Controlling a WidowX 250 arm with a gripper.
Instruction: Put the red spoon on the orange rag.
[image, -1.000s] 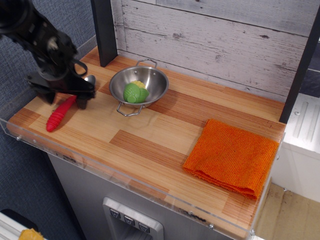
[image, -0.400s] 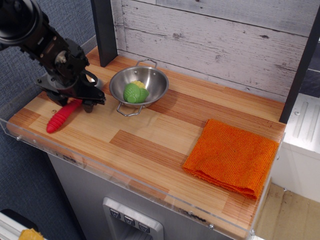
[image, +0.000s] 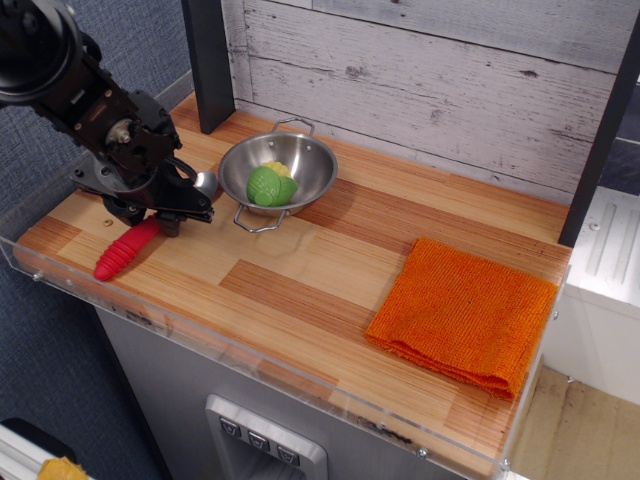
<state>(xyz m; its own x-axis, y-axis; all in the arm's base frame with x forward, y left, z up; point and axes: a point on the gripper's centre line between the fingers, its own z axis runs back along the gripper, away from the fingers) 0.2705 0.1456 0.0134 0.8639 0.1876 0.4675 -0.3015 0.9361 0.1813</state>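
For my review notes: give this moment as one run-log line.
stage: grasping | pincer over red spoon, grip unclear | spoon on counter, far left | orange rag bare, far right

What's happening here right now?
The arm's end effector is down over the spoon at the left end of the counter, near where the red handle meets the metal end. Whether it has closed on the spoon can't be told from this view. The spoon lies on the wood beside the steel bowl, which holds a green item. The rag sits bare at the far right.
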